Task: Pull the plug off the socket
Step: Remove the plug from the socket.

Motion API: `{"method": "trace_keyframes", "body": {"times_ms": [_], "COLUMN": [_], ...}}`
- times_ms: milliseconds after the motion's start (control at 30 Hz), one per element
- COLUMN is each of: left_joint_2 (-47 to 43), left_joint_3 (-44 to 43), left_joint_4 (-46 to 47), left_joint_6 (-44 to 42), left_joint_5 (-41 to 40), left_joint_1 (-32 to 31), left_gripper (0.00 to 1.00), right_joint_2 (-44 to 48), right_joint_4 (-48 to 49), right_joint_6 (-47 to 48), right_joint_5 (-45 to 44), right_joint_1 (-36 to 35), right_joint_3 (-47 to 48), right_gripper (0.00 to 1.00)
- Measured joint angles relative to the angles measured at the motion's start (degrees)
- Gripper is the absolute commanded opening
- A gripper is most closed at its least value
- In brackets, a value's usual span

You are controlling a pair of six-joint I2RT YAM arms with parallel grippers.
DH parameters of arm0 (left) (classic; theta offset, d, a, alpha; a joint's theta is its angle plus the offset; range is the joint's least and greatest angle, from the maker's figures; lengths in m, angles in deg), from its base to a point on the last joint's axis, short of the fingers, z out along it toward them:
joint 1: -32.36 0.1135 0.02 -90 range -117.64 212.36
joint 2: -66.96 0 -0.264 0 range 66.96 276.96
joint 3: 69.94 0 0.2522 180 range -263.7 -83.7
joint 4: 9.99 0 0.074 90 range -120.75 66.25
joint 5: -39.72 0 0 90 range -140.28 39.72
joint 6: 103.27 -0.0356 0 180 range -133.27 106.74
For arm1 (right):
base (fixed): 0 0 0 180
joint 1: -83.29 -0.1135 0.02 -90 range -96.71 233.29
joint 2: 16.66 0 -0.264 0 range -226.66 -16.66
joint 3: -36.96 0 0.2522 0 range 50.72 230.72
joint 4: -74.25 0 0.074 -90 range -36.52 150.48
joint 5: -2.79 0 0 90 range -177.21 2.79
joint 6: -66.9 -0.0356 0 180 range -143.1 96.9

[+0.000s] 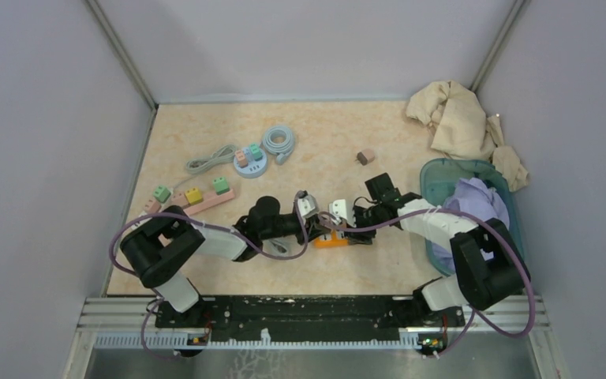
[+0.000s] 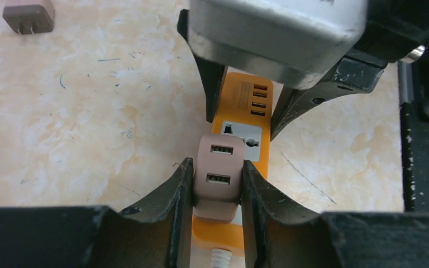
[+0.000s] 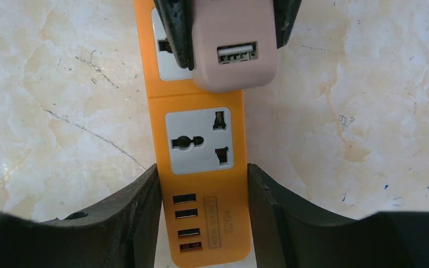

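Pinching the pink plug [image 2: 218, 167] above the orange socket strip [image 3: 170, 103], the left hand [image 2: 217, 181] faces the right hand [image 3: 204, 190] — clamped across that strip's USB end — toward 3 o'clock on the table [image 1: 323, 134].

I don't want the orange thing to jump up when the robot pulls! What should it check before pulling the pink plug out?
1. Left gripper shut on pink plug, one finger each side: ok.
2. Right gripper clamps orange power strip at its USB end, steadying it: ok.
3. Plug still sits in its socket: no; it is already out, held in the air.
4. Strip's cable free of the left fingers: cannot tell.
5. Spare brown plug lies well apart on the table: ok.
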State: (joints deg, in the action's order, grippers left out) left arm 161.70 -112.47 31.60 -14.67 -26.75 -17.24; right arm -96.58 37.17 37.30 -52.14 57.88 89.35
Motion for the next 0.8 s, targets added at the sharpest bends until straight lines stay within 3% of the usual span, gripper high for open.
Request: {"method": "trace_keyframes", "body": {"times_ms": [200,333,500,667,800], "left_joint_2": [-2.0,-2.1,-2.0,-1.0,-1.1], "left_joint_3": [-5.3,-7.1,-7.0,-3.3,-2.2], "left_joint_4": [-13.1,-16.9,-16.1,-7.0,-4.8], "left_joint_6": [-9.7,-12.0,-8.3,-0.2,0.0], "left_joint_5": [-3.1,-3.8,-3.3,-3.3,-3.6], "left_joint_1": [-2.8,-3.1,-2.6,-0.3,-0.2], "left_gripper": [0.00,0.01,0.01,0.00,0.00], "right_joint_2": [0.0,0.0,0.0,-0.2,-0.3], "right_joint_4": [0.2,0.4,0.4,0.8,1.1], "right_joint_6": [-0.2,-0.2,-0.3,-0.4,-0.5], "right_joint_5": [-1.0,-1.5,-1.6,-1.5,-1.1], "right_joint_1": [0.1,0.1,0.1,0.1,0.0], "right_joint_3": [0.0,0.0,0.1,0.1,0.1], "right_gripper": [0.00,0.00,0.00,0.00,0.00]}}
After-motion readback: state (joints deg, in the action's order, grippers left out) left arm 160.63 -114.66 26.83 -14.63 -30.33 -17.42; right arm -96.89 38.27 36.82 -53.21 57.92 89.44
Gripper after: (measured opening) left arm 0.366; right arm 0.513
